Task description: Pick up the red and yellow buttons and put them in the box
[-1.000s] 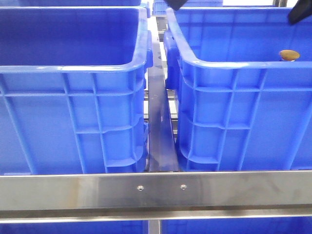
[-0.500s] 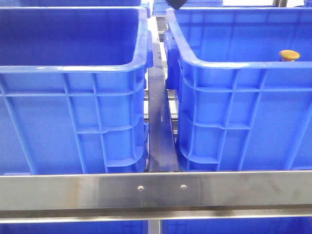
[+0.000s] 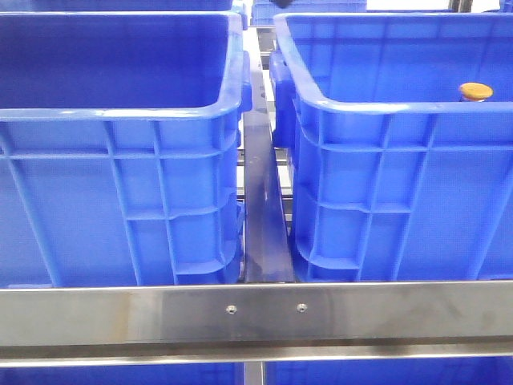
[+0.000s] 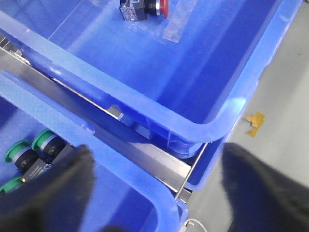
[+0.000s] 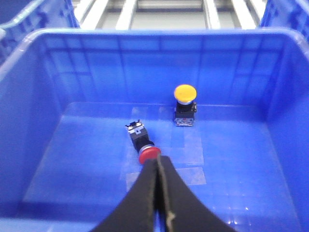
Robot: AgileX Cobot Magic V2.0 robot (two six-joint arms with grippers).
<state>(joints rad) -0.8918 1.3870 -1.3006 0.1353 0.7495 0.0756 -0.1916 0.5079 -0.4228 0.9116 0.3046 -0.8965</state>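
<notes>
Nearest in the front view runs a brushed steel rail (image 3: 256, 314) with two small screw heads, a dull smear along its face. Behind it stand two glossy blue plastic crates with ribbed outer walls and rounded rims: the left crate (image 3: 120, 184) and the right crate (image 3: 401, 184), apart, with a dark metal bar (image 3: 264, 216) running away between them. Only the dark, blurred tip of a gripper shows at the top edge of this view.

Inside the right crate, past its near rim, sits the yellow button (image 3: 475, 91), upright, a smooth orange-yellow dome on a dark boxy body. The right wrist view shows it again (image 5: 185, 104) near the far wall, standing on the crate's finely gridded floor. Closer to the right gripper (image 5: 158, 193) lies the red button (image 5: 143, 143), on its side, its red cap towards the jaws and its grey contact block away. The matte black jaws are pressed together to a thin seam, holding nothing; their tip lies just beside the red cap in the picture, though whether it touches cannot be told. Clear tape patches (image 5: 186, 145) shine on the floor around both buttons.

The left gripper (image 4: 154, 193) hangs with its jaws spread wide above the gap between the crates, nothing between them. On one side, in a crate, lie green-capped buttons (image 4: 29, 157); on the other, the red button (image 4: 145, 7) lies well away.

Beyond the crates, grey floor (image 4: 285, 121) carries a torn scrap of yellow tape (image 4: 255, 123), and pale metal slats (image 5: 169, 7) cross behind the far rim.
</notes>
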